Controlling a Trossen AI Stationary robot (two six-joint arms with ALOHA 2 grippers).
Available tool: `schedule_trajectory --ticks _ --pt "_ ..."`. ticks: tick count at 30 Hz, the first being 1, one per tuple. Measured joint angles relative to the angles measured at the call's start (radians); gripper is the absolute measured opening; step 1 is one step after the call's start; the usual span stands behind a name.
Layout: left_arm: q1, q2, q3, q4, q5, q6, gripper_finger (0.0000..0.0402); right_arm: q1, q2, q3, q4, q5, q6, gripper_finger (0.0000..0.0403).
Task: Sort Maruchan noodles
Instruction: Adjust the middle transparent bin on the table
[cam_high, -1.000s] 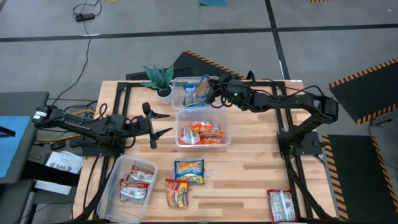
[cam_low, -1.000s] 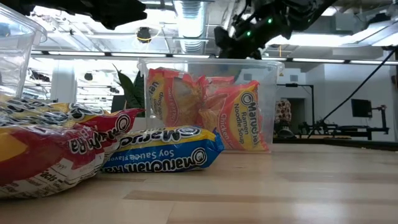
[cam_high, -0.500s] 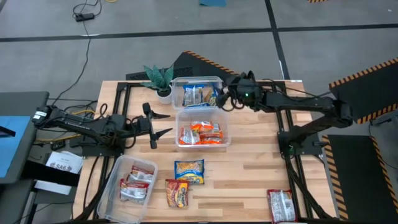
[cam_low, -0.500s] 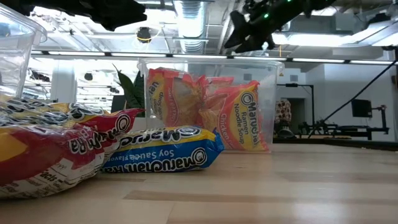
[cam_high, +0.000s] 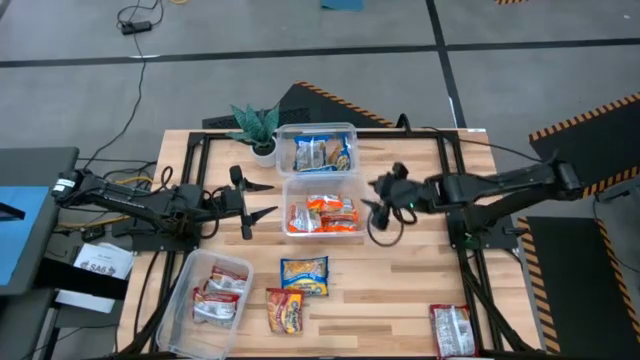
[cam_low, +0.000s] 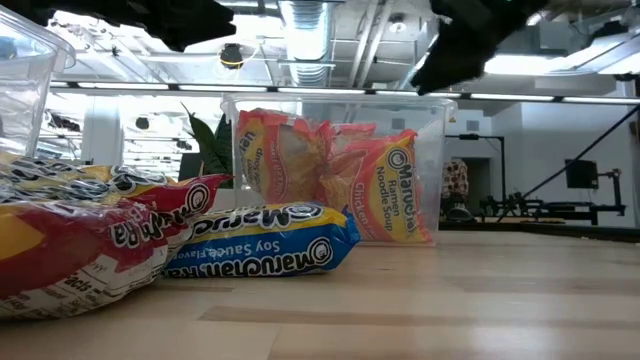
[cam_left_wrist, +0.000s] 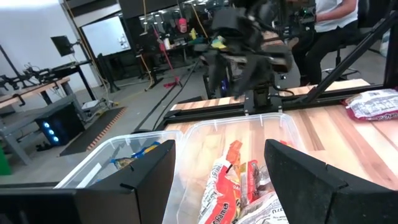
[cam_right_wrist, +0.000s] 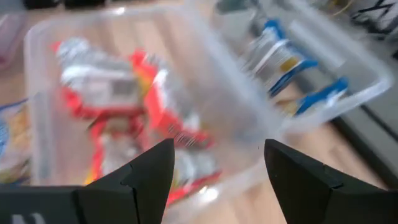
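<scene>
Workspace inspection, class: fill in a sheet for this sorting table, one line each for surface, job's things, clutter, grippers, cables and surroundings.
Surface: wooden table, with black frame rails.
Job's things: blue packets in the far tub; orange packets in the middle tub; red-and-silver packets in the near tub; loose on the wood, a blue-and-yellow packet, a red packet and a packet at the near right corner.
Clutter: small potted plant.
Grippers: left gripper open, left of the middle tub; right gripper open and empty, right of it.
Cables: black cord on the floor.
Surroundings: seated person in the left wrist view.
</scene>
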Motion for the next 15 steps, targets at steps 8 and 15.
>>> schedule_trajectory --ticks 8,15 --pt "0.000 0.000 0.000 -0.006 0.000 -0.007 0.0238 0.177 -0.014 -0.196 0.179 -0.046 0.141 0.0271" --pt "0.000 0.000 0.000 -0.006 -0.003 -0.007 0.0238 0.318 0.058 -0.206 0.231 -0.202 0.240 0.0267"
